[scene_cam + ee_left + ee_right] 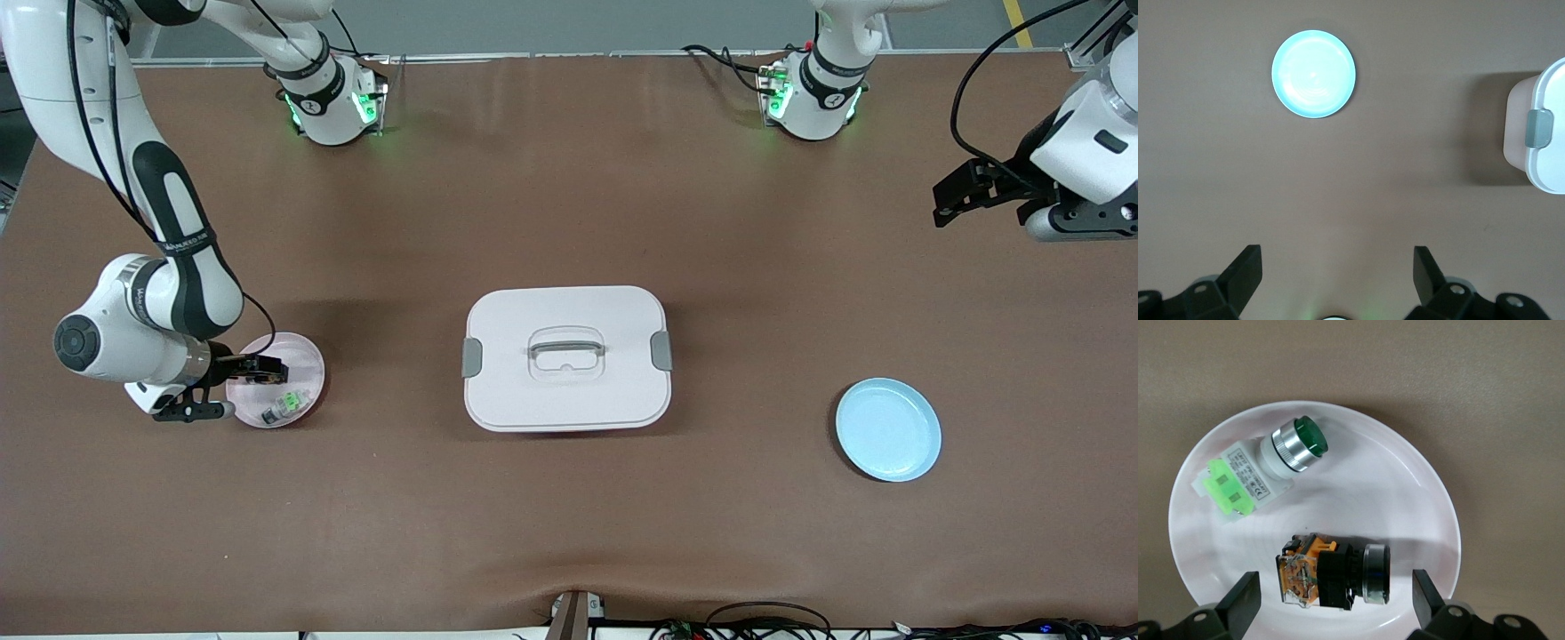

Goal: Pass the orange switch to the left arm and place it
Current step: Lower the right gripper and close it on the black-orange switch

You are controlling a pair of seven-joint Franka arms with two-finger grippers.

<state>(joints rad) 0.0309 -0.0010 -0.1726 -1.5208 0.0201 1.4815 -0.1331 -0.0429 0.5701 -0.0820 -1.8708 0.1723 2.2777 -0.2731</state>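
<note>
Front view: 2 white arms reach over a brown bench (569, 533). At lower left of the frame, the right end effector (233, 384) hovers over a pink plate (302, 356), fingers spread wide and holding nothing. The orange switch (265, 365) lies on that plate, partly hidden by the fingers, beside a green switch (286, 405). The white box (566, 357) sits mid-frame, directly between the pink plate and a blue plate (887, 429) at lower right. The left end effector (969, 191) waits at upper right, also open and empty.

Left wrist view: open fingers at the bottom; the blue plate (1313, 74) at upper left; a box corner (1538, 133) at the right edge.

Right wrist view: the orange switch (1331, 573) lies just ahead of the 2 open fingertips (1245, 593), its long axis running across the gap. The green switch (1265, 470) lies apart, at upper left. The right arm is clearly nearer.
</note>
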